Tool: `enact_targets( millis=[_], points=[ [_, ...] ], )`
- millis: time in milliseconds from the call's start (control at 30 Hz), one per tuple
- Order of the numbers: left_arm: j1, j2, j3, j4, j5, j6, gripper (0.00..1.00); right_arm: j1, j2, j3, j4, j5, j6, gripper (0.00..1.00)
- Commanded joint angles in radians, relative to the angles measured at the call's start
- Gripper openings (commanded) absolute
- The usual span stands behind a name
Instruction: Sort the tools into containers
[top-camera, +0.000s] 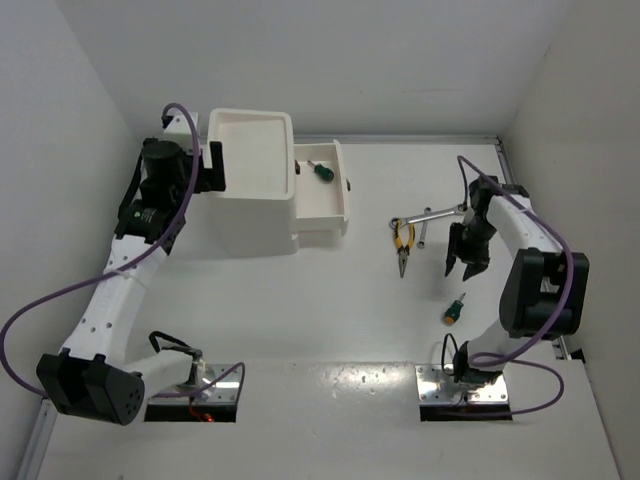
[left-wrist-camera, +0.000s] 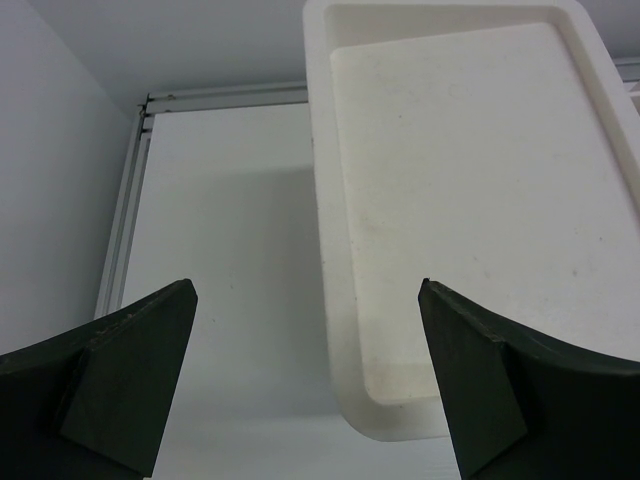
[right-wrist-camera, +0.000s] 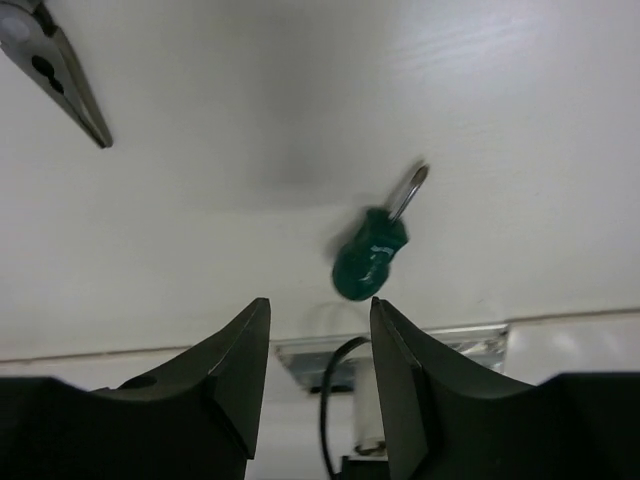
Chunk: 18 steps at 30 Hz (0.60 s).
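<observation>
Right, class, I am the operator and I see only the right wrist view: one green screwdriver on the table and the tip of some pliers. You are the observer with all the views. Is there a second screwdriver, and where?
Observer: Yes. The second screwdriver lies inside the smaller bin.
Operator: Where is the left arm?
Observer: The left fingers hover open over the left rim of the large bin, holding nothing.
Operator: Is anything lying near the pliers?
Observer: A silver wrench lies on the table beside the yellow handles of the pliers.
</observation>
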Motion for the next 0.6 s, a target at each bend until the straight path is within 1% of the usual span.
enact_targets(
  millis=[0, 33, 100, 133, 167, 200, 267, 300, 333, 367, 500, 533, 567],
  points=[
    [-0.005, -0.003, -0.011, 0.042, -0.01, -0.01, 1.0, 0.013, -0.045, -0.049, -0.085, -0.077, 0.242, 0.45],
    [-0.005, -0.003, -0.02, 0.042, -0.01, -0.01, 1.0, 0.013, -0.086, -0.101, -0.094, -0.063, 0.276, 0.45],
    [-0.005, -0.003, -0.02, 0.042, -0.01, 0.001, 1.0, 0.025, -0.137, -0.145, -0.134, -0.031, 0.342, 0.45],
    [-0.005, -0.003, -0.029, 0.042, -0.01, 0.001, 1.0, 0.036, -0.178, -0.171, -0.134, 0.039, 0.356, 0.47],
    [-0.005, -0.003, -0.029, 0.042, -0.01, 0.001, 1.0, 0.036, -0.191, -0.181, -0.125, 0.069, 0.356, 0.5],
    [-0.005, 0.006, -0.029, 0.042, -0.001, 0.001, 1.0, 0.027, -0.191, -0.181, -0.125, 0.081, 0.368, 0.59],
    [-0.005, 0.006, -0.04, 0.051, 0.012, 0.001, 1.0, 0.027, -0.165, -0.181, -0.116, 0.098, 0.368, 0.7],
    [-0.005, 0.016, -0.04, 0.051, 0.026, 0.001, 1.0, 0.027, -0.152, -0.192, -0.106, 0.137, 0.377, 0.72],
    [-0.005, 0.017, -0.04, 0.051, 0.026, -0.01, 1.0, 0.016, -0.152, -0.21, -0.106, 0.138, 0.377, 0.73],
    [-0.005, 0.027, -0.04, 0.062, 0.026, -0.01, 1.0, 0.016, -0.152, -0.222, -0.097, 0.147, 0.377, 0.73],
    [-0.005, 0.056, -0.04, 0.073, 0.035, -0.031, 1.0, 0.016, -0.14, -0.302, -0.056, 0.099, 0.419, 0.75],
    [-0.005, 0.056, -0.04, 0.073, 0.035, -0.031, 1.0, 0.016, -0.129, -0.311, -0.047, 0.099, 0.419, 0.69],
    [-0.005, 0.056, -0.04, 0.073, 0.035, -0.04, 1.0, 0.016, -0.129, -0.311, -0.034, 0.09, 0.419, 0.66]
  ],
)
